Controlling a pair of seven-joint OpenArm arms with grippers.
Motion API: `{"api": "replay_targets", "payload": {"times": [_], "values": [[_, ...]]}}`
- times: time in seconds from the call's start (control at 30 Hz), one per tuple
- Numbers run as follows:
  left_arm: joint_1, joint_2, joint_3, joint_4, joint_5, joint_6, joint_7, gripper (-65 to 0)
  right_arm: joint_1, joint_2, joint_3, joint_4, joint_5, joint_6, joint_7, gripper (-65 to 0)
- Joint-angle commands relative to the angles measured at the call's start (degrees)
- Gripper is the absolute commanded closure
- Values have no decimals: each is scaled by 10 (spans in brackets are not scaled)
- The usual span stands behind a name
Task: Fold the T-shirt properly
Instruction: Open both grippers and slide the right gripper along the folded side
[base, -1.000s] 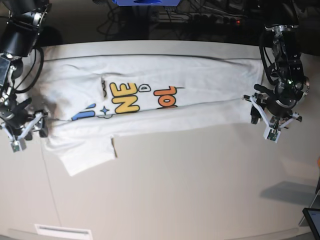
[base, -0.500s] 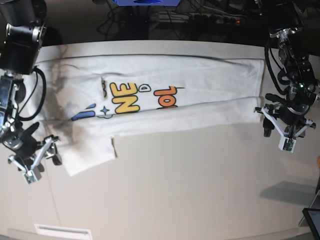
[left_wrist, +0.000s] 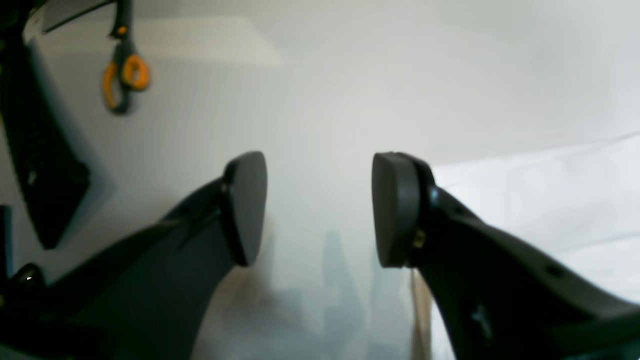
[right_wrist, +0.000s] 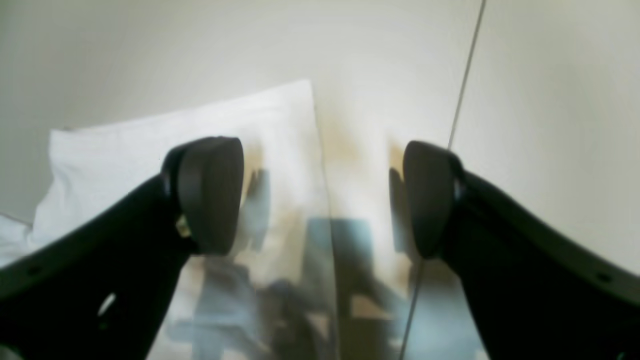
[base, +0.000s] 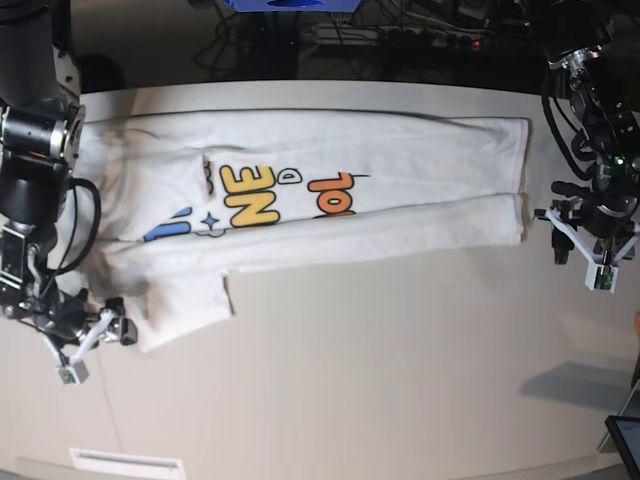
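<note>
With one long edge already folded over the print, the T-shirt (base: 330, 200) is lying lengthwise across the table (base: 400, 380) while the left gripper (base: 590, 250) and right gripper (base: 85, 345) are hovering open and empty beside its ends, probably needing to grasp the lower sleeve next.

My left gripper (left_wrist: 320, 207) hangs over the pale table (left_wrist: 320, 100), jaws apart, nothing between the pads (left_wrist: 245, 205). White T-shirt (left_wrist: 540, 200) cloth lies at right, its edge passing behind my right-hand finger. Orange-handled scissors (left_wrist: 122, 75) lie upper left, well apart.
</note>
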Motion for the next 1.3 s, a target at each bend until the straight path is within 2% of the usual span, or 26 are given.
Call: {"api": "replay_targets", "payload": {"times": [0.0, 0.1, 0.27, 0.6, 0.9, 0.93, 1.0, 1.03, 1.13, 1.17, 1.27], "values": [[-7, -12, -2, 10, 1, 1, -11, -334, 35, 3, -24, -12, 8, 4, 24, -476], [-7, -10, 1, 12, 1, 1, -11, -334, 63, 2, -71, -83, 9, 1, 69, -476], [-3, -11, -4, 12, 1, 1, -11, -334, 88, 2, -78, -160, 9, 0, 116, -477], [4, -12, -2, 12, 1, 1, -11, -334, 88, 2, -80, -172, 8, -1, 122, -477], [4, -12, -2, 12, 1, 1, -11, -334, 70, -16, -79, -172, 8, -1, 120, -470], [4, -12, -2, 12, 1, 1, -11, -334, 70, -20, -80, -172, 8, -1, 120, -457], [4, -12, -2, 12, 1, 1, -11, -334, 69, -21, -80, -172, 8, -1, 120, -369], [4, -12, -2, 12, 1, 0, -11, -334, 69, -22, -80, -172, 8, -1, 120, -309], [4, -12, -1, 12, 1, 0, -11, -334, 69, -22, -80, -172, 8, -1, 120, -61], [4, -12, 0, 12, 1, 0, -11, -334, 69, -22, -80, -172, 8, -1, 120, 0], [4, -12, 1, 10, 1, 0, -11, -334, 69, -23, -79, -172, 9, -1, 119, -12]]}}
